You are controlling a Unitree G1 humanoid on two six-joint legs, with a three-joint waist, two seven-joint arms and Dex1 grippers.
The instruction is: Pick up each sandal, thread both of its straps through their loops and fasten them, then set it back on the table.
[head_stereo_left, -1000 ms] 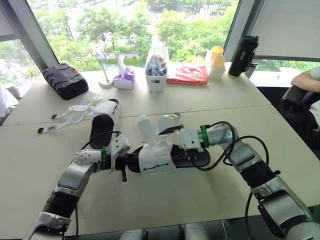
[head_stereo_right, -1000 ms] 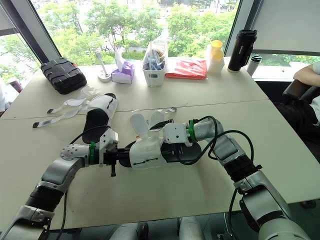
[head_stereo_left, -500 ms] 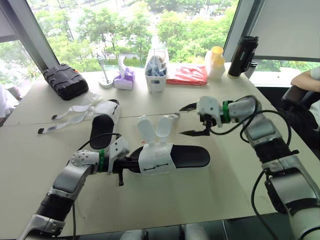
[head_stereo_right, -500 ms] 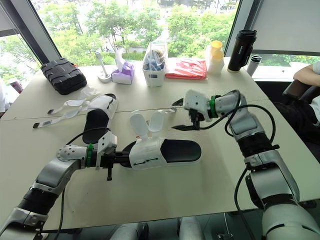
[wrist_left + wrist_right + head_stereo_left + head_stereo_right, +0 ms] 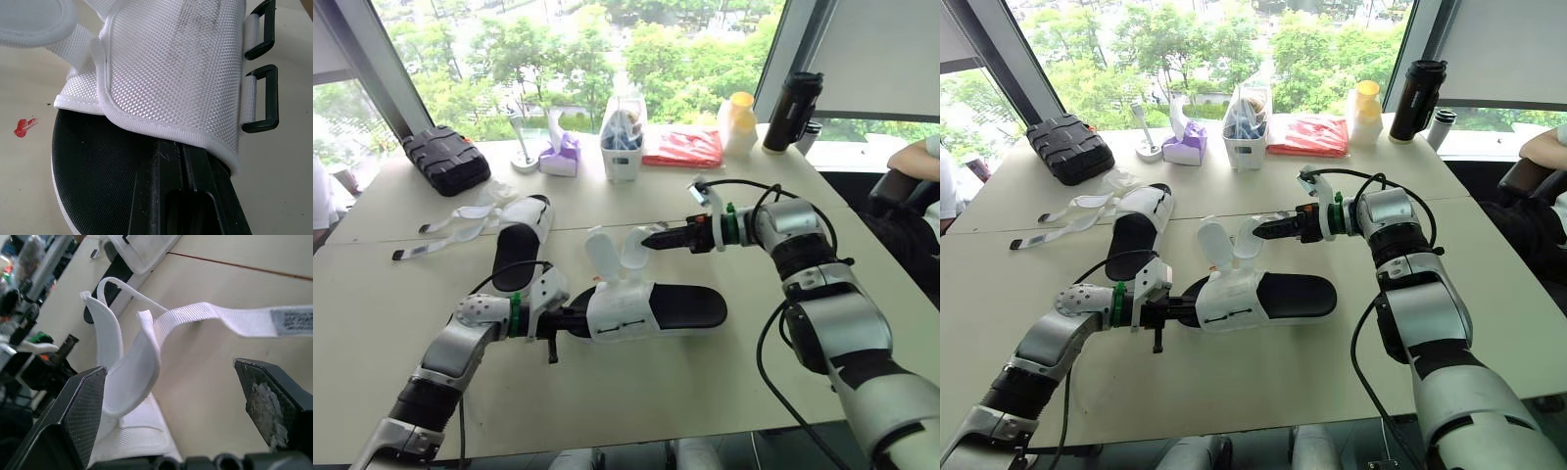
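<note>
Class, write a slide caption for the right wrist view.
Open right pincer faces loose white strap of sandal, above table.

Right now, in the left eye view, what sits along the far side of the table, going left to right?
Black ribbed hard case → white upright gadget on a round base → purple tissue pack → white tub stuffed with a bag → flat red packet → pale bottle with yellow cap → tall black tumbler.
</note>
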